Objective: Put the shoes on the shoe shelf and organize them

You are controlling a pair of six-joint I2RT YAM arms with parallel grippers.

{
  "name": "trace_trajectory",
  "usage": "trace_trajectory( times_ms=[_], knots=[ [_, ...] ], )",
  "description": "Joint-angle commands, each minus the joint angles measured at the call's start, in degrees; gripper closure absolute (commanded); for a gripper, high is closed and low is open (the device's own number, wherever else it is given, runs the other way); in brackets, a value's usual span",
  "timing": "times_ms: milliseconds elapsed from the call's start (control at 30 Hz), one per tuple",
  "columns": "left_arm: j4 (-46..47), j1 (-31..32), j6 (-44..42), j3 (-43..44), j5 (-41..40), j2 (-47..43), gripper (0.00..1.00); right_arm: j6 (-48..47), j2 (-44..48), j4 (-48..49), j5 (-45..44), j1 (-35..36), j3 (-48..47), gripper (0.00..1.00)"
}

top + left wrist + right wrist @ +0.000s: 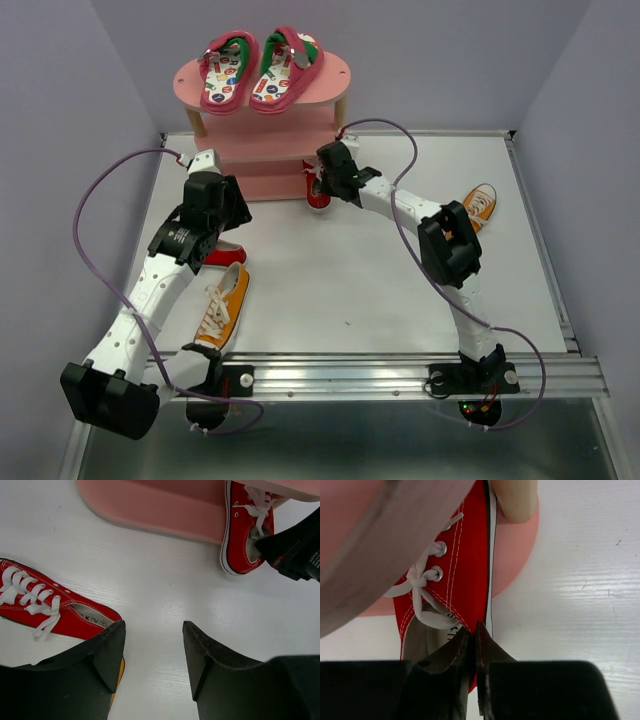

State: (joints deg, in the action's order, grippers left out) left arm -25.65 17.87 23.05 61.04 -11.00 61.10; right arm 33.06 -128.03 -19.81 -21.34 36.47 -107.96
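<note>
Right wrist view: red sneaker (pixel 465 565) sits toe-in on the bottom tier of the shoe shelf (pixel 520 555), heel hanging out over the table (pixel 580 605). right gripper (pixel 474 630) is pinched right down on the sneaker's side wall at the collar. It's a thin edge, so the jaws nearly meet. My read: holding the collar lets it push the shoe in under the middle board (pixel 395 525) without the fingers fouling that tier.

Tight spot: the board is close overhead, and the wooden post (pixel 515 500) is touching or just beside the sneaker's outer side, can't tell which. No room that way. The free room is along the board on the other side.

Top view:
- flip-flops (pixel 260 70) are paired on the top tier; looks done.
- second red sneaker (pixel 225 252) lies on the table by the left arm.
- left gripper (pixel 154 630) hovers over bare table beside it, jaws partway apart, nothing in them.
- orange sneaker (pixel 222 305) is just behind that, toward the near edge.
- other orange sneaker (pixel 480 207) is well apart on the right, beside the right arm.

The middle of the table between the arms is open, a good corridor for the next picks. Risk: both arms crowd the shelf front.
</note>
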Motion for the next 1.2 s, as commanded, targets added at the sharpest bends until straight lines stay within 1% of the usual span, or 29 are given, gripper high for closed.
trace_trajectory(
  times_ms=[0, 33, 67, 100, 133, 167, 200, 267, 300, 333, 400, 733, 800, 833, 867, 967, 1033, 1100, 1167],
  knots=[
    [0.16, -0.2, -0.2, 2.42, -0.42, -1.51, 0.39, 3.76, 0.85, 10.49, -1.69, 0.18, -2.43, 0.73],
    [0.07, -0.2, -0.28, 2.33, -0.51, -1.51, 0.39, 3.85, 0.85, 10.67, -1.51, 0.18, -2.25, 0.67],
    [0.16, -0.2, -0.2, 2.25, -0.51, -1.6, 0.39, 3.94, 0.85, 10.76, -1.25, 0.18, -1.99, 0.62],
    [0.16, -0.2, -0.2, 2.16, -0.68, -1.69, 0.39, 3.86, 0.85, 10.76, -0.81, 0.18, -1.73, 0.58],
    [0.25, -0.2, -0.2, 1.98, -0.68, -1.69, 0.39, 3.94, 1.02, 10.76, -0.54, 0.18, -1.46, 0.56],
    [0.25, -0.2, -0.2, 1.9, -0.68, -1.6, 0.39, 3.86, 1.29, 10.93, -0.28, 0.18, -1.03, 0.5],
    [0.25, -0.29, -0.11, 1.89, -0.68, -1.6, 0.39, 3.86, 1.72, 11.11, -0.02, 0.18, -0.41, 0.47],
    [0.34, -0.2, -0.11, 1.63, -0.6, -1.42, 0.39, 3.68, 3.39, 12.25, 0.07, 0.18, 2.31, 0.46],
    [0.51, -0.2, 0.07, 1.28, -0.25, -1.51, 0.39, 3.33, 5.75, 13.99, 0.68, 0.18, 7.02, 0.45],
    [0.51, -0.2, 0.07, 1.28, -0.25, -1.42, 0.39, 3.33, 6.64, 14.01, 0.69, 0.18, 7.06, 0.45],
    [0.69, -0.2, 0.07, 1.02, -0.25, -1.42, 0.4, 3.15, 8.4, 15.41, 1.39, 0.18, 10.91, 0.45],
    [0.43, -0.29, 1.21, -1.09, -1.29, -0.81, 0.39, 2.71, 18.59, 17.7, 6.13, 0.18, 20.15, 0.43],
    [-0.27, -0.2, 1.82, -1.62, -2.35, -0.72, 0.39, 2.54, 21.75, 17.88, 6.4, 0.18, 23.13, 0.3],
    [-0.97, -0.2, 2.26, -2.23, -3.4, -0.72, 0.39, 2.28, 22.9, 18.05, 6.49, 0.18, 24.19, 0.29],
    [-1.5, -0.2, 3.13, -2.41, -3.93, -0.55, 0.39, 2.19, 23.95, 18.06, 6.4, 0.18, 25.25, 0.25],
    [-4.75, -0.29, 6.12, -3.46, -8.23, 0.51, 0.39, 1.31, 28.52, 17.97, 6.32, 0.18, 29.73, 0.23],
    [-7.73, -0.29, 10.77, -4.34, -10.78, 1.73, 0.39, 0.87, 31.59, 17.44, 5.35, 0.18, 33.23, 0.23],
    [-8.54, -0.29, 13.94, -5.48, -11.67, 2.44, 0.38, 0.61, 33.62, 16.65, 4.21, 0.18, 35.09, 0.22],
    [-7.93, -0.29, 17.9, -7.15, -12.98, 3.41, 0.35, 0.25, 36.09, 15.77, 3.68, 0.18, 37.12, 0.22]
  ],
)
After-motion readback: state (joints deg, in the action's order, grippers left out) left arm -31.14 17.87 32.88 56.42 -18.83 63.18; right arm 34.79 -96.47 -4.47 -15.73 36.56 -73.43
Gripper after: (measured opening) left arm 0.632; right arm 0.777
